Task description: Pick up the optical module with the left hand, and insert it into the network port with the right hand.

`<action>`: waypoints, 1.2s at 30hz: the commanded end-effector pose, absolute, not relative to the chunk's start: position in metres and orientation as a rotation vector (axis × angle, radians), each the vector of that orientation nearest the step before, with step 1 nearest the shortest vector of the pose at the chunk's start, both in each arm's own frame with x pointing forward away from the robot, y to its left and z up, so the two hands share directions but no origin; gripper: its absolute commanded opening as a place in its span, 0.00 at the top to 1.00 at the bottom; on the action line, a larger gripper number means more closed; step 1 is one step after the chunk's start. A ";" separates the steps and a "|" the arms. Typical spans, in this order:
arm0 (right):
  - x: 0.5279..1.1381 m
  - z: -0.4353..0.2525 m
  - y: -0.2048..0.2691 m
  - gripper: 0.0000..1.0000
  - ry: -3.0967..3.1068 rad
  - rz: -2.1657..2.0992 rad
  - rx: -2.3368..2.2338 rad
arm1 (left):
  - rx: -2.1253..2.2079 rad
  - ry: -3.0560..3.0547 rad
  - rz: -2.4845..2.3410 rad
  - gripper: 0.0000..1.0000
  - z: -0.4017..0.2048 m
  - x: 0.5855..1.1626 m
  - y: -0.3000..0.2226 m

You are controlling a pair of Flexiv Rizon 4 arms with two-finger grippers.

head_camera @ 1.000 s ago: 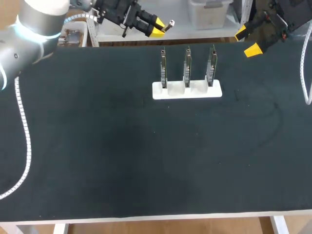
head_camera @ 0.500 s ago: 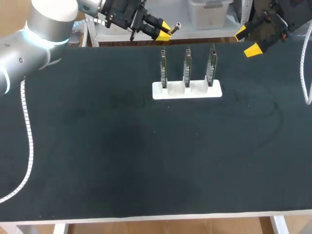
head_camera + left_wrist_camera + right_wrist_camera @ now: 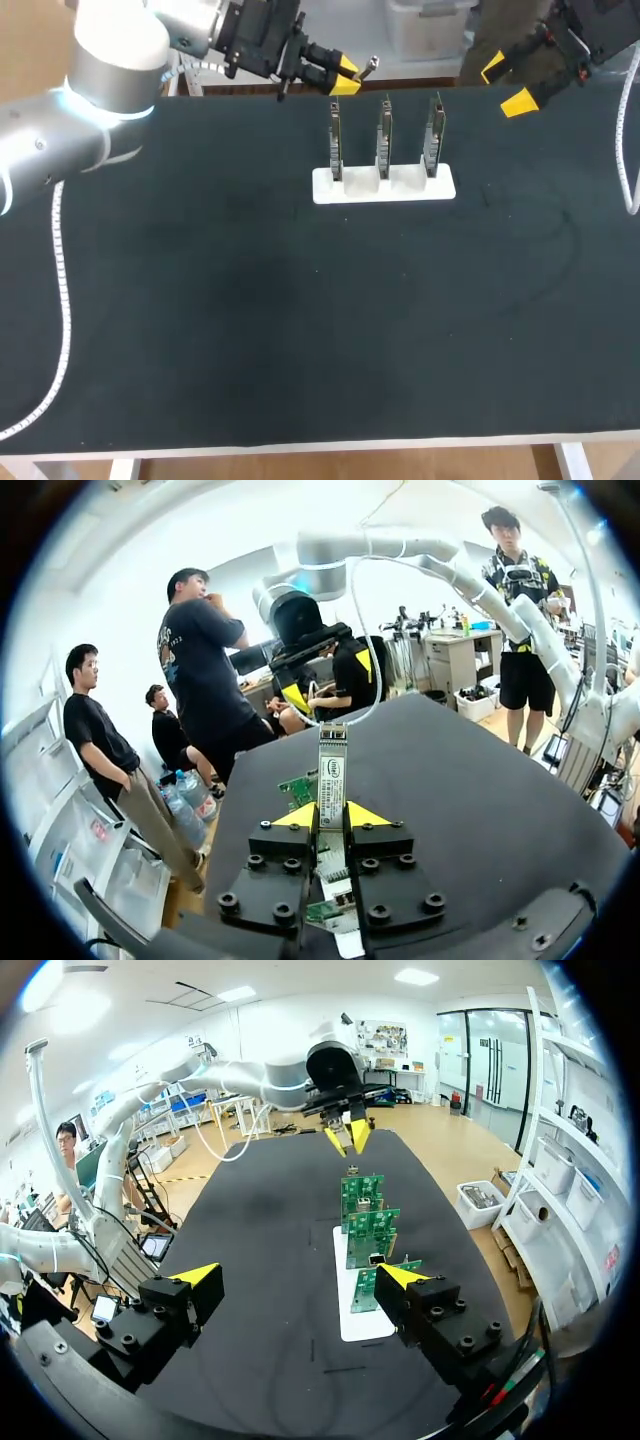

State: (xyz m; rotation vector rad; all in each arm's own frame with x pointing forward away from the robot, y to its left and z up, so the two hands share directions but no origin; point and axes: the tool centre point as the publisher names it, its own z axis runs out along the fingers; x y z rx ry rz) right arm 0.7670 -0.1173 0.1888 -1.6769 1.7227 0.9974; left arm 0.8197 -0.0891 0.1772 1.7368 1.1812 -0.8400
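1. The left gripper (image 3: 341, 76), at the upper middle of the head view, pinches the optical module (image 3: 368, 66) between both yellow tips (the module juts out past them).
2. The right gripper (image 3: 507, 83), at the upper right, is spread wide and holds nothing.
3. Three upright circuit boards (image 3: 384, 130) stand in a white base (image 3: 384, 186) on the black table (image 3: 250, 300), lower in the frame than the module.

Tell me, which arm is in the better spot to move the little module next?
Probably the left. The left gripper is shut on the optical module, near the leftmost board on the white stand. The right gripper is open and empty, so it needs a handover first.
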 end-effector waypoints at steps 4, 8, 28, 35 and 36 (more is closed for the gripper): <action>0.766 0.189 -0.117 0.00 1.722 0.996 -1.676 | 1.709 1.173 -0.823 1.00 0.173 0.818 -0.088; 0.766 0.189 -0.117 0.00 1.722 0.996 -1.676 | 1.709 1.173 -0.823 1.00 0.173 0.818 -0.088; 0.766 0.189 -0.117 0.00 1.722 0.996 -1.676 | 1.655 1.044 -0.884 1.00 0.188 0.818 -0.145; 0.766 0.189 -0.117 0.00 1.722 0.996 -1.676 | 1.629 1.080 -0.886 1.00 0.201 0.812 -0.142; 0.766 0.189 -0.117 0.00 1.722 0.996 -1.676 | 1.627 1.081 -0.884 1.00 0.202 0.811 -0.142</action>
